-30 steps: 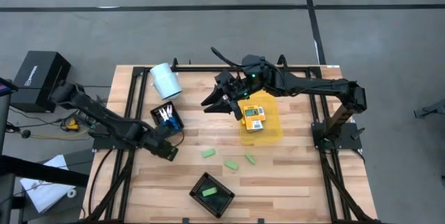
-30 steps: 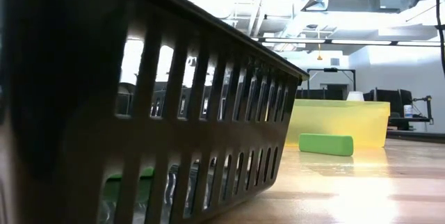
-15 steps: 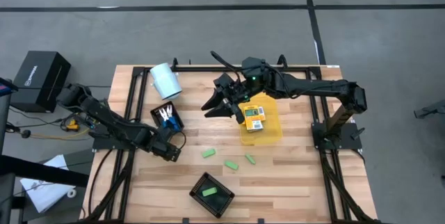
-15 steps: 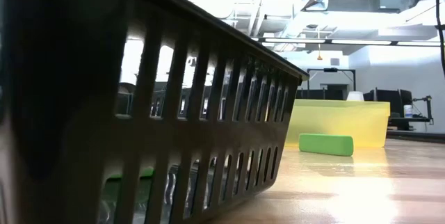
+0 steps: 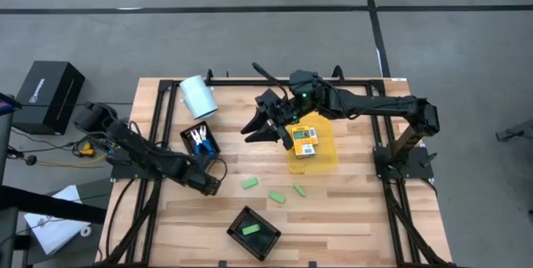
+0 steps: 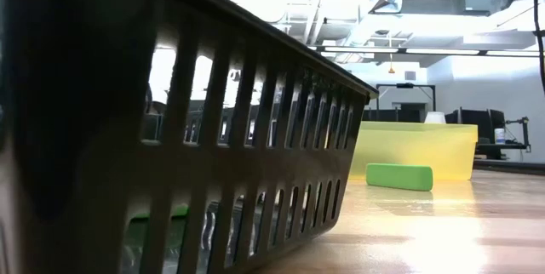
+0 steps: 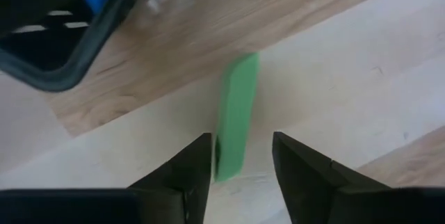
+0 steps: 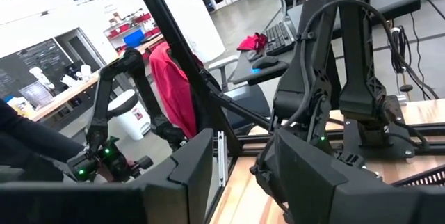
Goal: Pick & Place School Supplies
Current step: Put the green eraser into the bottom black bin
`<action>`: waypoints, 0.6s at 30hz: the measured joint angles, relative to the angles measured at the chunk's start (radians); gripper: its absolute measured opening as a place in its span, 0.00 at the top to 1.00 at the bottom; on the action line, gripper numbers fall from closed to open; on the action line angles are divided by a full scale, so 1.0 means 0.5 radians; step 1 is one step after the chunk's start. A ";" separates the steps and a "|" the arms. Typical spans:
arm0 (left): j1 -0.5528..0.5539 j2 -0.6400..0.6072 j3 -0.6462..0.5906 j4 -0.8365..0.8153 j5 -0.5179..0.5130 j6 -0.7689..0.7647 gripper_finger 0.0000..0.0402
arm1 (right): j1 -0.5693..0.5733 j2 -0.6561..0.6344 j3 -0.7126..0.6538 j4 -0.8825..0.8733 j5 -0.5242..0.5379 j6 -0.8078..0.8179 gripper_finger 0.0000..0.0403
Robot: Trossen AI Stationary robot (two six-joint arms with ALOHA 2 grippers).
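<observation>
Three light-green oblong pieces [image 5: 249, 183] [image 5: 276, 196] [image 5: 299, 190] lie flat on the wooden table, and another [image 5: 250, 230] lies in a black tray [image 5: 265, 243]. A yellow-orange pack [image 5: 304, 141] lies in the yellow bin [image 5: 326, 158]. Blue-handled tools [image 5: 198, 138] sit in a second black tray [image 5: 188, 130]. My left gripper [image 5: 210, 185] points down, open, low over the table. In the left wrist view its fingers [image 7: 241, 137] stand on either side of the near end of one more green piece [image 7: 236, 113], which lies flat. My right gripper [image 5: 260, 126] hangs open and empty, level, high beside the bin. My left gripper comes from above with its fingers along the green piece's long sides. One finger [image 7: 198, 158] stands right beside the piece's near end [image 7: 228, 165]; whether it touches I cannot tell. The other finger is clear of it.
A pale white-blue cylinder [image 5: 198, 96] lies at the far left of the table. A black box [image 5: 46, 93] stands off the table's left side. In the low view the near tray's slatted wall [image 6: 213, 138] fills the foreground, with a green piece [image 6: 398, 176] before the yellow bin [image 6: 417, 149].
My left gripper has come down toward the table and gone a little toward the right and near edges, next to the tray with the blue tools. The green pieces and the pack lie as before.
</observation>
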 joint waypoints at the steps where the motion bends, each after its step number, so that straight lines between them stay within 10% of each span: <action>1: 0.010 0.012 0.000 0.005 -0.001 0.000 0.66 | 0.001 0.000 0.000 0.000 0.000 0.000 0.64; 12: 0.049 0.037 0.001 0.116 -0.039 0.006 0.94 | 0.001 0.000 0.001 0.000 0.000 0.021 0.65; 18: 0.031 0.004 0.001 0.311 0.018 -0.007 0.93 | 0.001 0.001 0.001 0.007 -0.004 0.022 0.65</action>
